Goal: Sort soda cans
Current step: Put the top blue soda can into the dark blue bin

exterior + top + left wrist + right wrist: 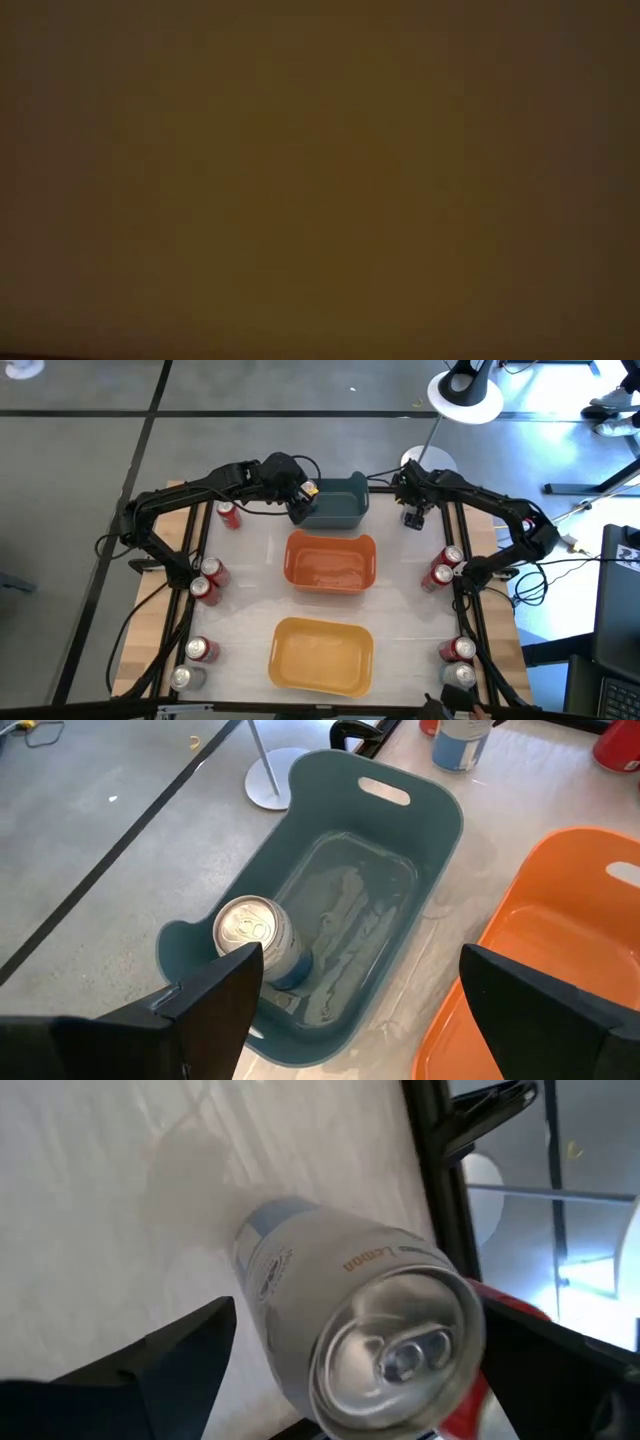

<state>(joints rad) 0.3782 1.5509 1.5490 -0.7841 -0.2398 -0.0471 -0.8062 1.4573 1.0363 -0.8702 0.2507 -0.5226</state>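
One silver can (262, 940) lies in the blue bin (420, 810) at the far end, under the wide-open, empty left gripper (350, 1010). The right gripper (360, 1380) is open around a pale can (350, 1320) at the far right. Most red cans (205, 578) wait along both sides; the orange bin (330, 542) looks empty.

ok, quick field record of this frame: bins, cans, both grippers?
bins: teal bin at far side, orange bin mid, yellow bin near
teal bin contents: one silver can
orange, yellow bins: no cans visible
loose cans: red cans along the left and right table edges
left gripper: open, over the teal bin
right gripper: around a pale can, grip cannot be confirmed
low view: dark, nothing visible
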